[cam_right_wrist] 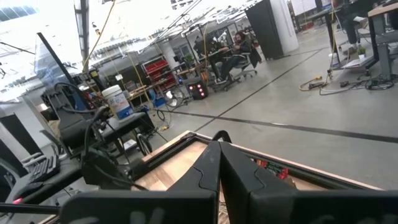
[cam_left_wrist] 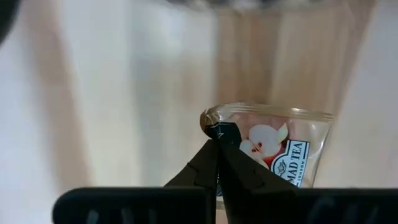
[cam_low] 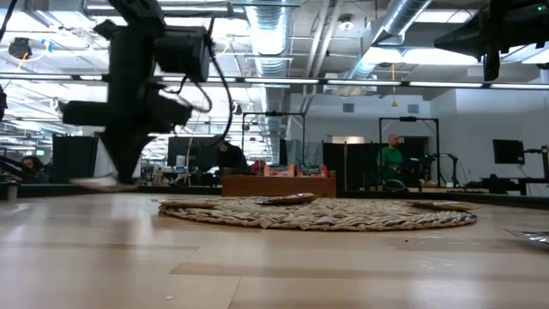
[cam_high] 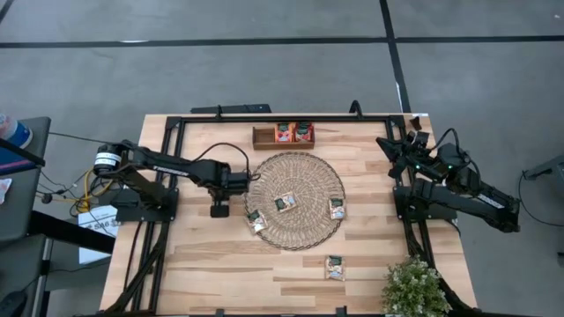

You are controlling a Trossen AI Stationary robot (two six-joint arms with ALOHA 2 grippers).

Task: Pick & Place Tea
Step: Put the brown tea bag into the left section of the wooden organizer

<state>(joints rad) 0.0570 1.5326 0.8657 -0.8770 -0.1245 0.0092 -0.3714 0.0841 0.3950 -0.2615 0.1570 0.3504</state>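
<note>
My left gripper [cam_high: 219, 210] hangs left of the round woven mat [cam_high: 295, 167], pointing down and shut on a pale tea sachet [cam_left_wrist: 280, 149]. In the low view that sachet [cam_low: 94, 182] shows as a pale flat strip under the gripper [cam_low: 107, 176]. Two more pale sachets [cam_high: 285, 202] [cam_high: 337, 209] lie on the mat. Another [cam_high: 256, 220] lies on the mat's near-left rim, and one [cam_high: 334, 267] lies flat on the bare table. Red and orange sachets [cam_high: 293, 132] stand in the wooden tray [cam_high: 264, 138]. My right gripper [cam_right_wrist: 219, 149] waits shut and level at the far right [cam_high: 388, 141]. My left gripper pinches the sachet between its two fingers at one corner of its sealed edge [cam_left_wrist: 214, 121]. The fingers come from above, pointing down. The rest of the sachet sticks out sideways past the fingertips [cam_left_wrist: 208, 155], and in the low view it seems lifted just clear of the table.
A potted plant [cam_high: 414, 286] stands at the near right corner. A black frame [cam_high: 282, 117] runs along the table's far and side edges. Bare wood lies left of the mat and along the near edge. People show in the room beyond.
</note>
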